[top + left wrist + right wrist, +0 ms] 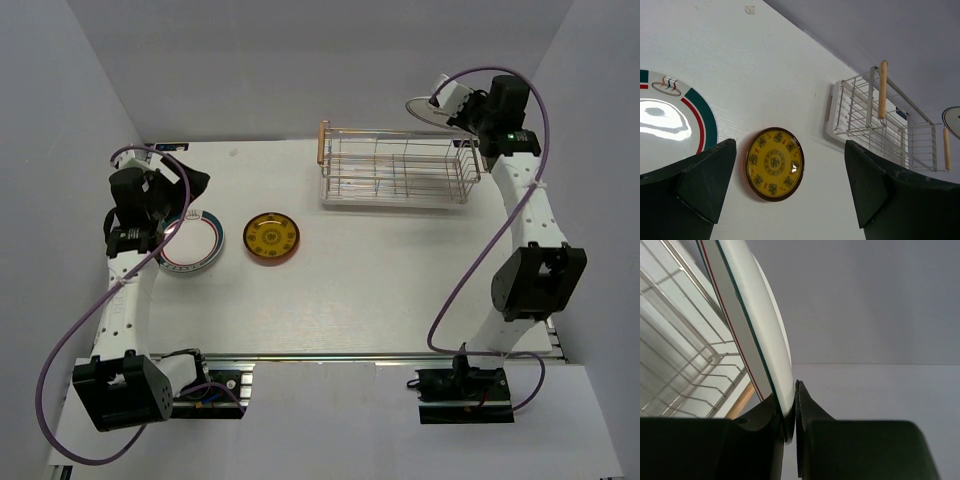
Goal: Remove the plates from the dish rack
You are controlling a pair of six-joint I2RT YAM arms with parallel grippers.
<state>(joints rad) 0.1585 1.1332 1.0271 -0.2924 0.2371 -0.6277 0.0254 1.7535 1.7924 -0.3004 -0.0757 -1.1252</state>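
The silver wire dish rack (395,165) with wooden handle bars stands at the back of the table and looks empty; it also shows in the left wrist view (880,120). My right gripper (460,110) is shut on the rim of a white plate (428,108) with green and red rim lines (747,315), held on edge above the rack's right end. A green-rimmed white plate (192,241) lies flat at the left, also in the left wrist view (670,125). A small yellow patterned plate (272,238) lies next to it (774,163). My left gripper (178,200) is open above the green-rimmed plate.
White walls enclose the table at the back and both sides. The arm bases and cables sit along the near edge (330,358). The rack's wires (685,365) lie just below the held plate.
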